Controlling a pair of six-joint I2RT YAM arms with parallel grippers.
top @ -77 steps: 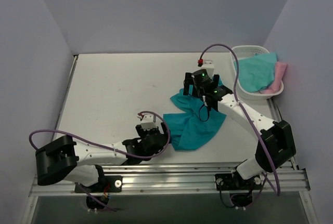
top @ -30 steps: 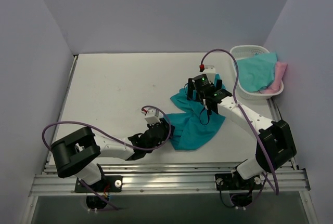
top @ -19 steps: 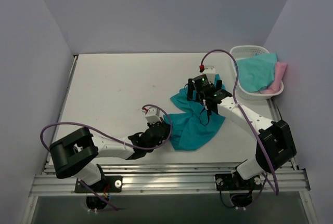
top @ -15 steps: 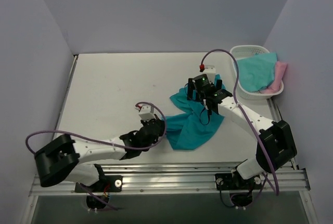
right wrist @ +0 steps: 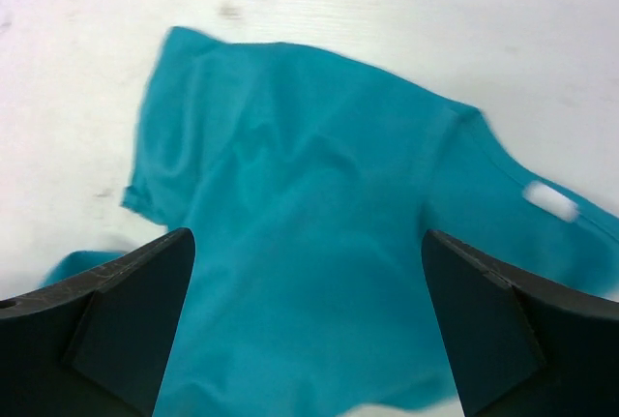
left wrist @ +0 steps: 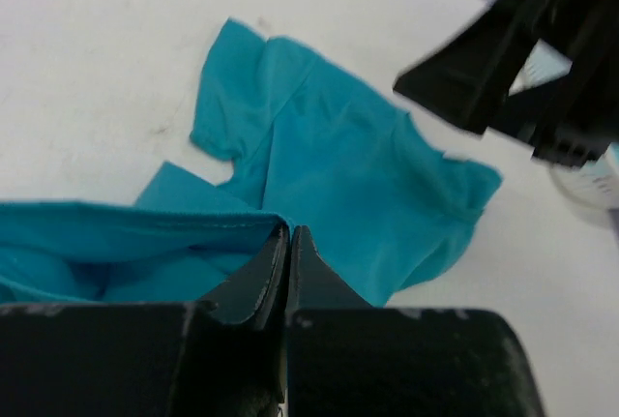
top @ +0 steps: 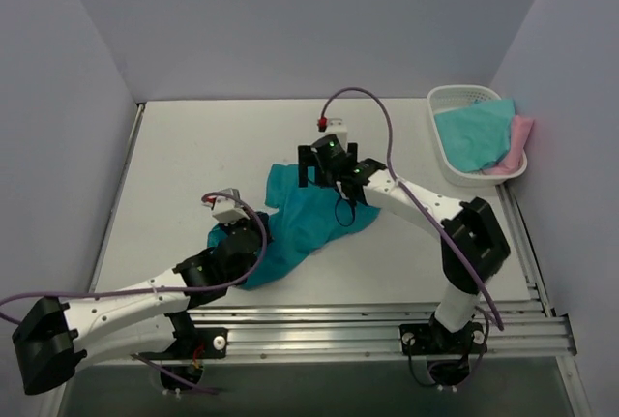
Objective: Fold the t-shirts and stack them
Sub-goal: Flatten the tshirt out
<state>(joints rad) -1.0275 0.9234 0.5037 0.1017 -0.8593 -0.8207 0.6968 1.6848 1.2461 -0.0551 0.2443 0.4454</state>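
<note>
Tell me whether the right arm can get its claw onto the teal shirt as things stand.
Probably yes. The right claw hangs open over the teal shirt, with only bare cloth below it. The left claw, shut on the shirt's near edge, is clear of it.

A white basket point(top: 437, 98) sits at the far right corner of the pale table point(top: 193, 146), beside the right wall point(top: 571, 59).

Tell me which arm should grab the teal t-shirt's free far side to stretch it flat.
Right, probably: the right gripper hangs open over the teal t-shirt, while the left gripper is shut on its near edge.
</note>
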